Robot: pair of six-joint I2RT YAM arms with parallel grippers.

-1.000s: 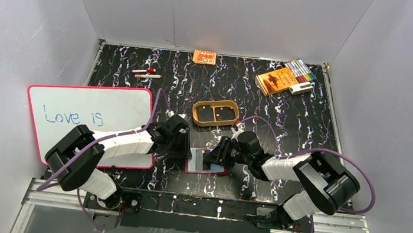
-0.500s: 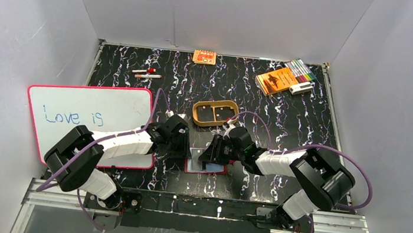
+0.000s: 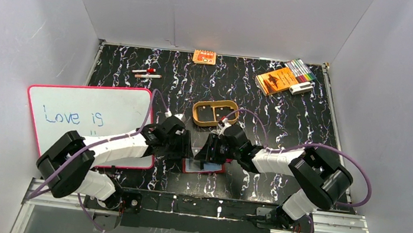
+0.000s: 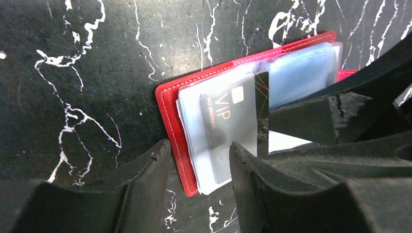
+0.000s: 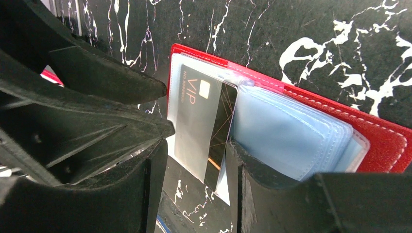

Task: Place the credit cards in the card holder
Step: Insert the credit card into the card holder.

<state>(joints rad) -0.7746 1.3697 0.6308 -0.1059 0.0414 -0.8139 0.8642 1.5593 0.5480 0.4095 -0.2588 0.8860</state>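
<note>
Left gripper [image 4: 199,148]: fingers spread, straddling the outer edge of the card holder [image 4: 167,104]. Nothing is pinched. Cannot tell whether the fingers bear down on the holder.

Card holder: lies open and flat on the marbled tabletop [image 3: 288,109], directly between the two grippers, with the red cover down and the clear sleeves up.

Dark VIP card [image 4: 228,126]: on the holder's leaf at the left gripper's side. Most of its face is under the top clear sleeve. One narrow strip along its long edge, on the spine side, is bare. Its long axis runs parallel to the holder's spine, so it enters long edge first.

Light-blue sleeve stack [image 5: 291,141]: on the holder's other leaf, across the spine. Cannot tell whether it holds cards.

Right gripper [image 5: 197,155]: fingers apart, with the card's near end lying between them; no clamping visible. The spine-side finger sits at the card's bare long edge, contact not confirmed.

Judgement: from the right gripper, the card lies toward the holder's outer edge. The coming move is probably a short push that way, and the right arm is placed for it. The left arm looks set to steady the holder. Risk: the holder slides with the push.
</note>
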